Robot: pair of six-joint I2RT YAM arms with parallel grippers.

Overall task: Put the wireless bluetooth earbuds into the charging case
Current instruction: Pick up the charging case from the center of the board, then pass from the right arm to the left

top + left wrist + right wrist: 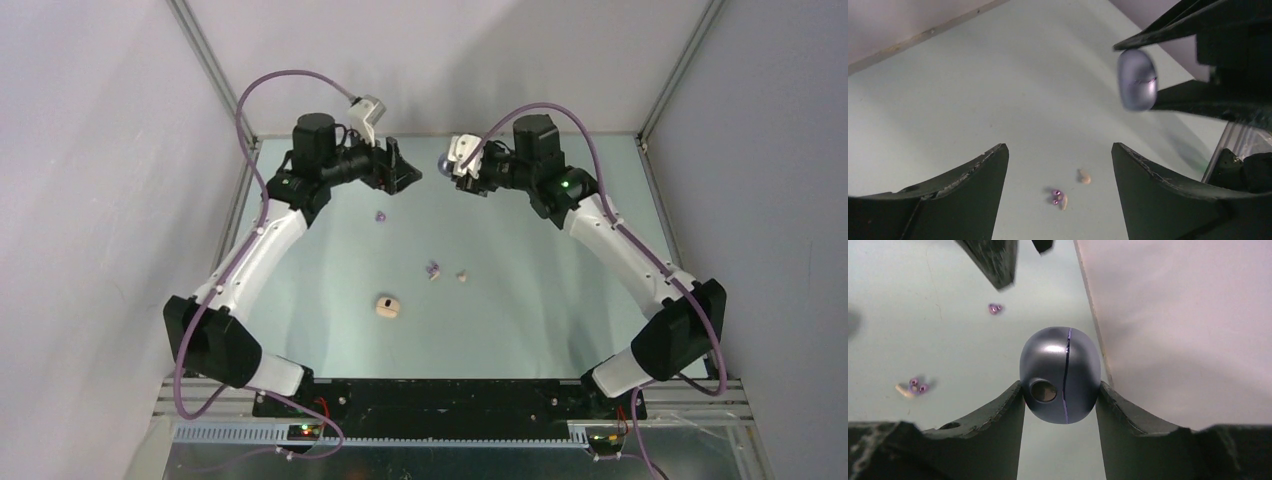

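Observation:
My right gripper point(449, 167) is shut on a blue-grey rounded charging case point(442, 164), held above the far middle of the table; in the right wrist view the case point(1060, 375) sits between the fingertips, its seam closed. My left gripper point(407, 172) is open and empty, just left of the case, which also shows in the left wrist view point(1137, 80). On the table lie a lone purple earbud point(380, 215), a purple earbud point(432, 268) touching a beige one point(1064, 201), and a separate beige earbud point(462, 276).
A cream-beige closed case point(388, 307) lies on the table nearer the arm bases. White walls with metal frame posts point(215, 70) close in the back and sides. The back wall point(1173, 315) is close behind the right gripper.

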